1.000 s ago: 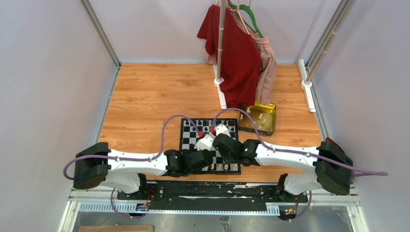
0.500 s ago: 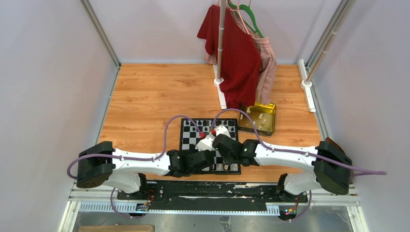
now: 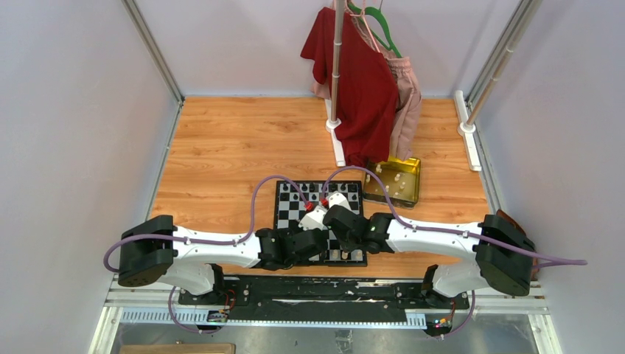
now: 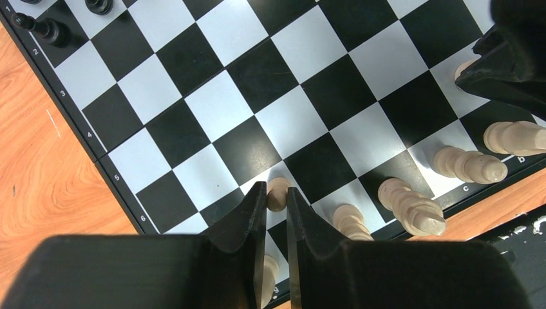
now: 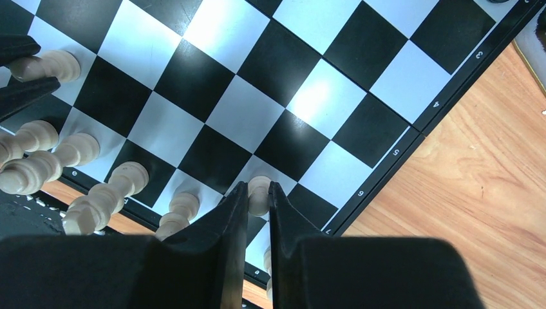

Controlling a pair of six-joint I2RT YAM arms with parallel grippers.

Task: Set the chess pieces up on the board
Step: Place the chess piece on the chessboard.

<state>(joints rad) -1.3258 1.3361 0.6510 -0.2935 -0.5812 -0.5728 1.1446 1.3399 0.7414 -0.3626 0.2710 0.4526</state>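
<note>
Now, left gripper point(image 4: 275, 190): nearly closed, pinching the left-hand pawn point(image 4: 278, 195) by its head over the board's near rows; I cannot tell whether its base touches the square.
Right gripper point(image 5: 256, 188): narrow too, clamped on the right-hand pawn point(image 5: 259, 196), likewise low over the near rows.
Grip risk: both holds are on a small round head, so a tilt of my wrist could let a pawn swivel or pop out.
Back-rank pieces point(image 4: 412, 207): pale, just beside my fingers; a sideways drift could topple them.
Arm clash: my two grippers work near each other, so a careless retreat could knock them together.
Board point(image 4: 219, 106): probably light, so a dragging pawn could shift it.
Black pieces point(image 4: 48, 29): far edge, well apart, little danger.
Gold tin point(image 3: 396, 181): beyond the board; safe.
</note>
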